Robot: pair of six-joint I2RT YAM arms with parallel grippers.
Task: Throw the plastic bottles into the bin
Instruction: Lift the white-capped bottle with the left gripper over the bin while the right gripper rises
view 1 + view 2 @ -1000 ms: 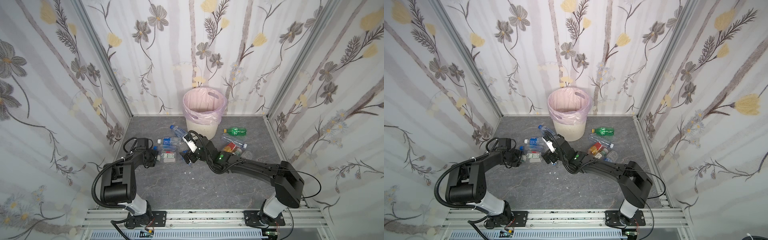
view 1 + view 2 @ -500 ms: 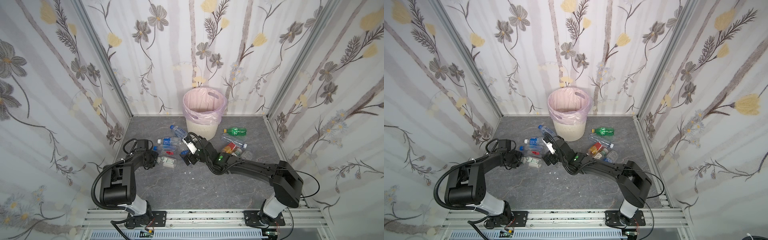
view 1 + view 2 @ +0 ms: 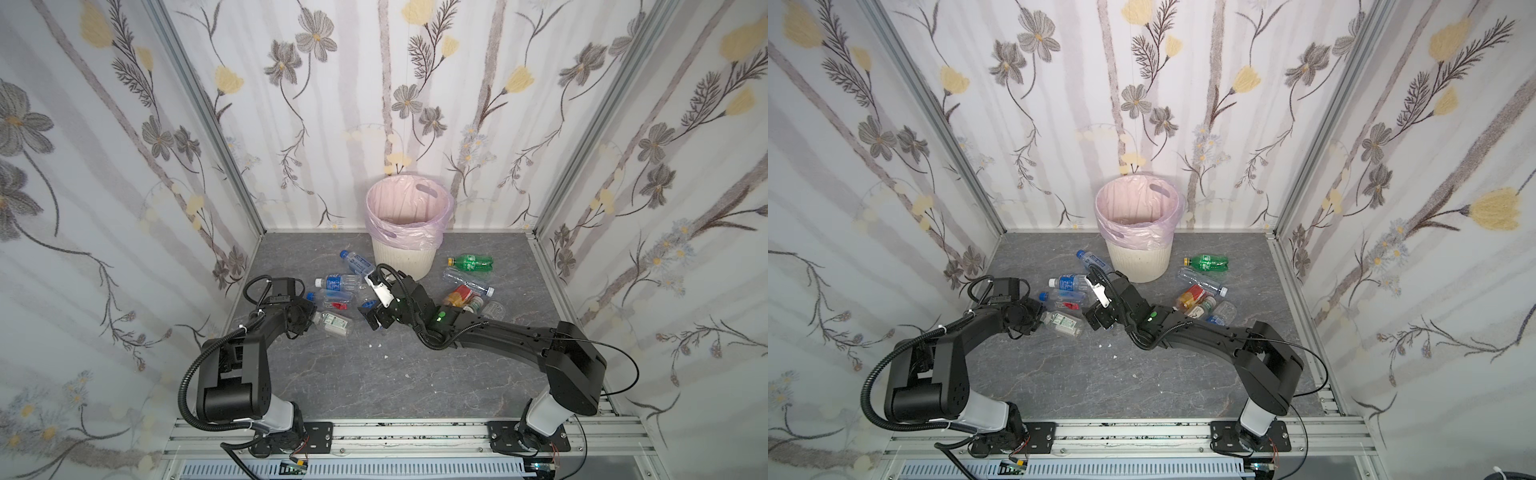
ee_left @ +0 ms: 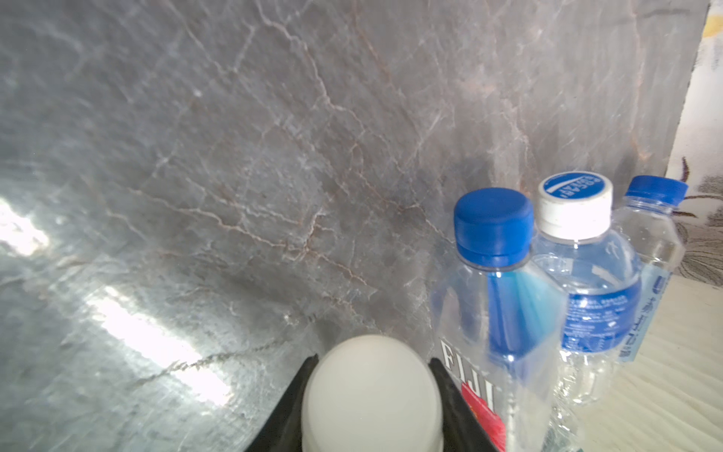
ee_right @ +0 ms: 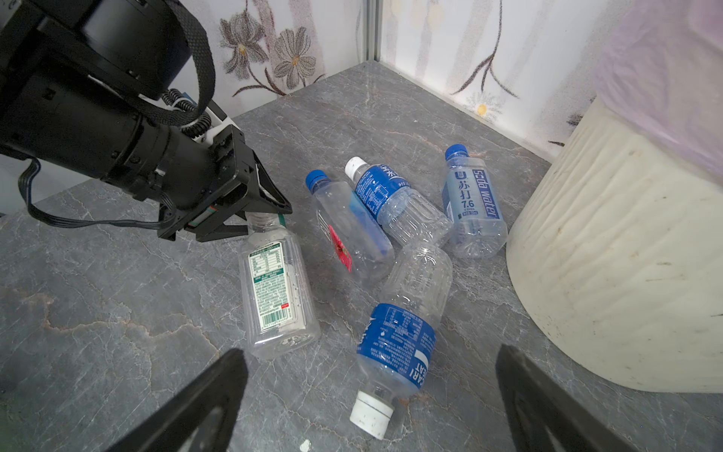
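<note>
left tool (image 5: pixel 267 219) clamped on the white cap end of the white-labelled bottle (image 5: pixel 274 289). The bottle lies flat on the desk (image 3: pixel 374 374). In the left wrist view the cap sits tight between both jaws.

right tool (image 5: pixel 369 352) spread wide, nothing held, low over the near Pocari bottle (image 5: pixel 399 336). That bottle lies flat, its cap end between the open jaws, its base against the Fiji bottle (image 5: pixel 348 231).

bin (image 3: pixel 401 257) upright at 12 o'clock of the desk by the back wall, pink bag folded over the rim.

Fiji bottle, far Pocari bottle (image 5: pixel 391 191) and soda water bottle (image 5: pixel 473 203) lie side by side at 8 o'clock of the bin, the last just beside its wall.

green bottle (image 3: pixel 471 262) at 4 o'clock of the bin. orange bottle (image 3: pixel 459 296) among a few clear ones at 5 o'clock. All are on the desk.
</note>
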